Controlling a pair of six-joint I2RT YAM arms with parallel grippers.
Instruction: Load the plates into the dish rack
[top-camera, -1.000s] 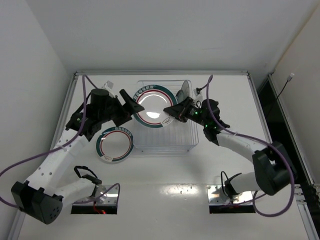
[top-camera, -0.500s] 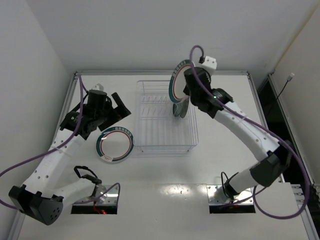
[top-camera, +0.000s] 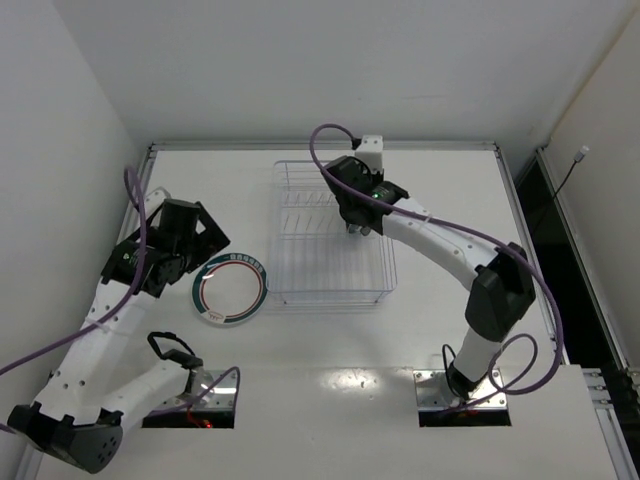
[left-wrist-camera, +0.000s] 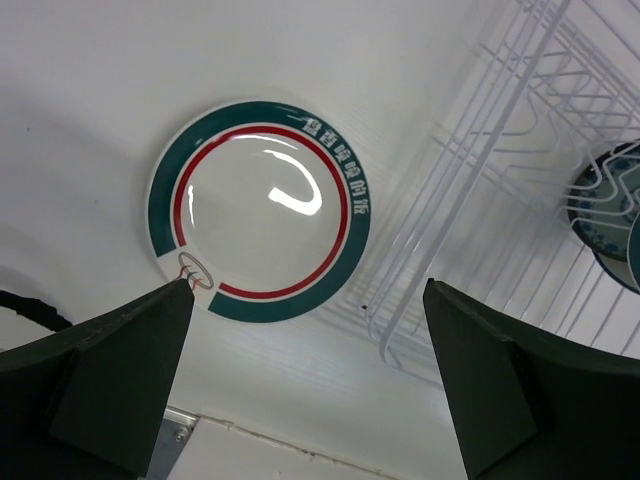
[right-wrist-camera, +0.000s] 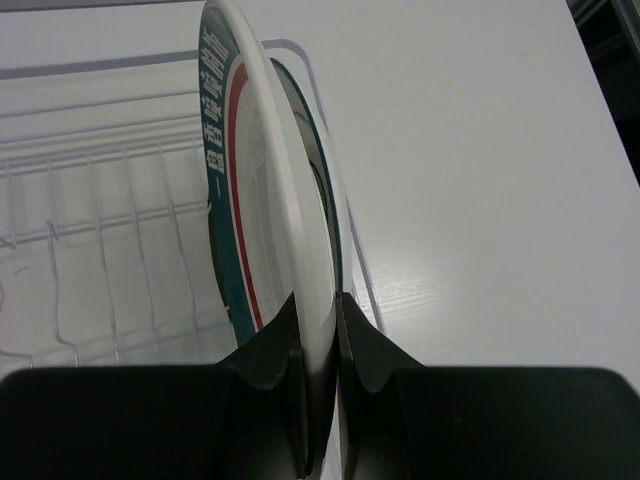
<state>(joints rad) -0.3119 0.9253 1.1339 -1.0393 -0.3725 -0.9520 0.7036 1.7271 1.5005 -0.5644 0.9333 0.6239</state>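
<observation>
My right gripper (right-wrist-camera: 318, 300) is shut on the rim of a large white plate (right-wrist-camera: 265, 180) with a green and red band. It holds the plate on edge over the right part of the clear dish rack (top-camera: 300, 285), (right-wrist-camera: 100, 200). From above, the right gripper (top-camera: 358, 222) hides most of that plate. Another banded plate (top-camera: 230, 290), (left-wrist-camera: 262, 210) lies flat on the table left of the rack. My left gripper (top-camera: 205, 238), (left-wrist-camera: 308, 290) hangs open and empty above it. A teal patterned plate (left-wrist-camera: 600, 205) stands in the rack (left-wrist-camera: 480, 200).
The white table (top-camera: 330, 340) ends in a raised metal edge at the back and sides. White walls stand close on the left and behind. Purple cables loop from both arms, and the two arm bases sit at the near edge.
The left gripper opened wide and drew back left over the plate on the table. The right arm turned the large plate from flat to on edge above the rack.
</observation>
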